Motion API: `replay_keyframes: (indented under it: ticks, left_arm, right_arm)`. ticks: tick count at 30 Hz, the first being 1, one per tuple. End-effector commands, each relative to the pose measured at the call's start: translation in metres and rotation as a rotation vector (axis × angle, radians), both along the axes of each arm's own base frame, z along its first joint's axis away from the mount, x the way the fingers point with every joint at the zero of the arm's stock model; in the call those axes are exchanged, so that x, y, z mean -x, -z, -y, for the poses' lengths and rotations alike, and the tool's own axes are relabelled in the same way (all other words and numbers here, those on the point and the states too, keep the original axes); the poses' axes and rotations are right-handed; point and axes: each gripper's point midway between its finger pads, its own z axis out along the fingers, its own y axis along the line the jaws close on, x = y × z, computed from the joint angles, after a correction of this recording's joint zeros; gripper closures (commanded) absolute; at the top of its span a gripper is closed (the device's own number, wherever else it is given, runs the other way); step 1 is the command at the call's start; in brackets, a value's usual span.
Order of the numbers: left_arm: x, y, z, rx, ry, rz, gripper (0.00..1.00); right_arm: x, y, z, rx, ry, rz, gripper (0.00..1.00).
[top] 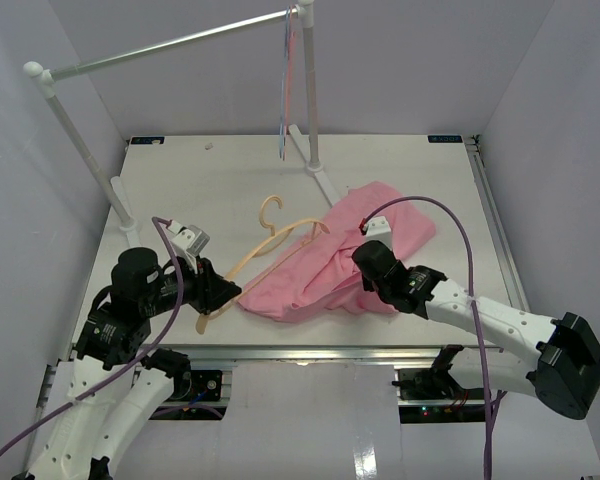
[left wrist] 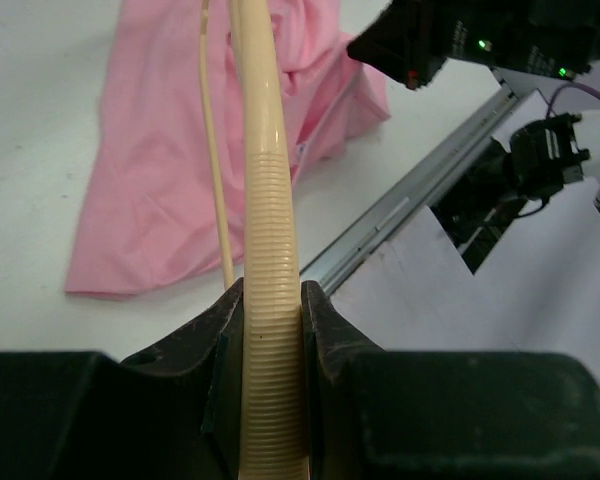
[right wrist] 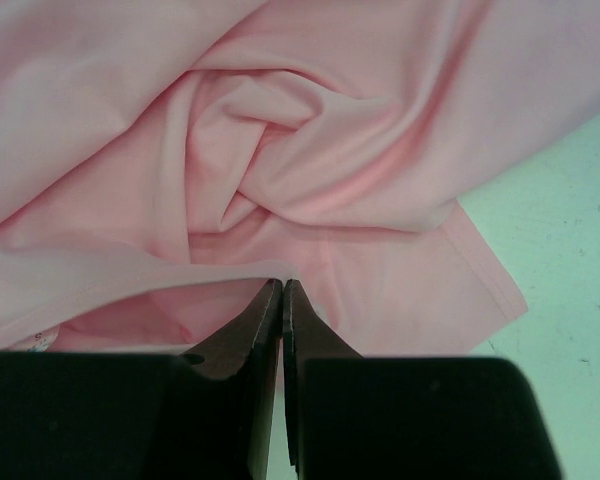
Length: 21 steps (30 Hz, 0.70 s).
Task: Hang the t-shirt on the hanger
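The light pink t-shirt (top: 330,262) lies crumpled on the table right of centre. The tan plastic hanger (top: 272,243) lies left of it, with its right arm against the cloth and its hook pointing to the back. My left gripper (top: 223,292) is shut on the ribbed near end of the hanger's arm (left wrist: 270,330); the t-shirt (left wrist: 150,170) shows beyond it. My right gripper (top: 365,262) sits on the shirt's near right part. In the right wrist view its jaws (right wrist: 282,287) are closed, with a raised edge of the t-shirt (right wrist: 310,150) pinched at their tips.
A white garment rack stands at the back, its rail (top: 170,45) running from the left post to the right post (top: 308,90). Thin pink and blue hangers (top: 288,85) hang from it. Its feet (top: 325,180) rest on the table. A metal rail (left wrist: 400,205) edges the table's front.
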Motion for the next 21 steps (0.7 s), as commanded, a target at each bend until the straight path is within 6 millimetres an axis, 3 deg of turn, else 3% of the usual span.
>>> replay_keyframes:
  ticks: [1, 9, 21]
  left_arm:
    - [0.023, -0.011, 0.015, 0.085, 0.135, 0.018, 1.00]
    - [0.040, -0.005, 0.020, 0.130, 0.201, 0.027, 1.00]
    - [0.049, -0.008, 0.023, 0.154, 0.255, 0.043, 1.00]
  right_arm:
    - [-0.015, -0.027, -0.007, -0.057, 0.015, 0.035, 0.92]
    - [-0.019, -0.048, -0.006, -0.111, 0.009, 0.070, 0.92]
    - [-0.024, -0.061, -0.006, -0.122, -0.004, 0.085, 0.92]
